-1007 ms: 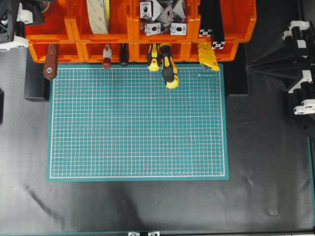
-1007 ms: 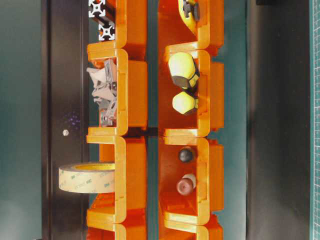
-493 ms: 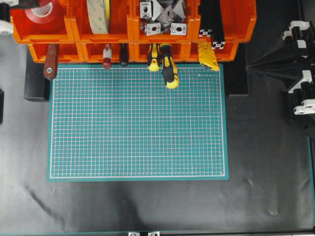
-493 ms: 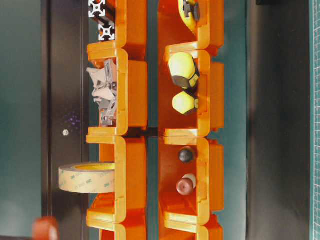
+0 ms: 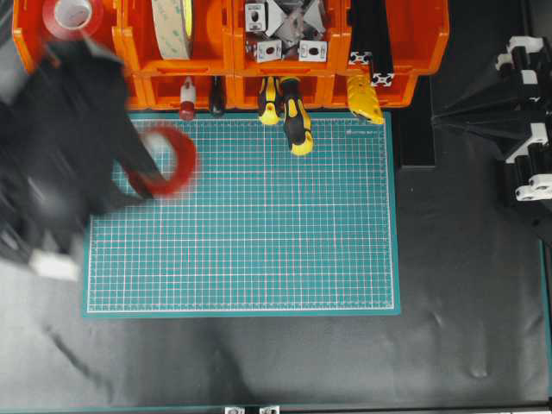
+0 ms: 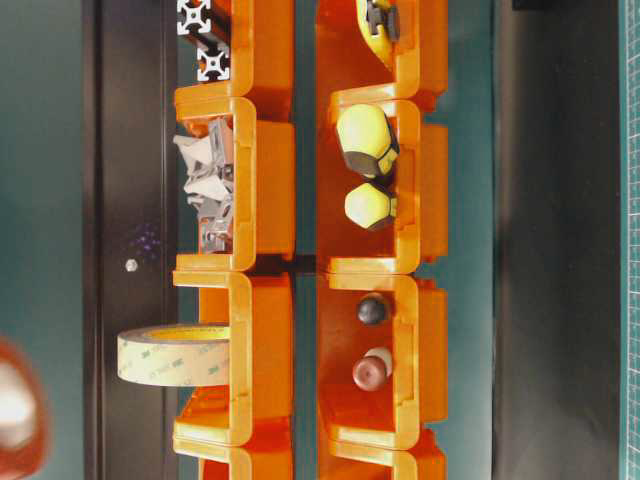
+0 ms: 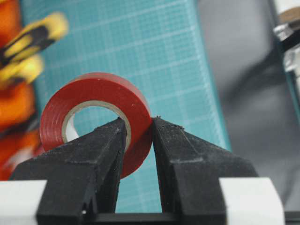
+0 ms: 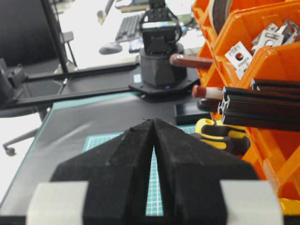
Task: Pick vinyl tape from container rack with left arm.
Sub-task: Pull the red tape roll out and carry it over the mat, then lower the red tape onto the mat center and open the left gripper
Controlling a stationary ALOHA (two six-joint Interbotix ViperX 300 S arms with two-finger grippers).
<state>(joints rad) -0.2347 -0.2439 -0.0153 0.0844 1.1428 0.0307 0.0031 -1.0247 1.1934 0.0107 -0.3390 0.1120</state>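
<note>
The vinyl tape [image 7: 101, 91], a glossy red ring with a pale core, hangs in my left gripper [image 7: 139, 119]. The gripper is shut on the ring's wall, with one finger through the hole and the other outside. In the overhead view the left arm is a dark blur over the mat's upper-left corner, carrying the vinyl tape [image 5: 184, 164] below the orange container rack [image 5: 397, 34]. My right gripper [image 8: 153, 121] is shut with nothing in it, parked at the right, away from the rack.
Another red roll [image 5: 73, 13] sits in the rack's top-left bin beside a cream tape roll [image 5: 172, 26]. Screwdriver handles [image 5: 297, 125] stick out over the green cutting mat [image 5: 259, 224]. A red blur [image 6: 15, 420] shows at the table-level view's lower-left edge.
The left arm has swung away from the rack's top-left bin and up over the mat, carrying the red tape with it. The right arm has not moved.
</note>
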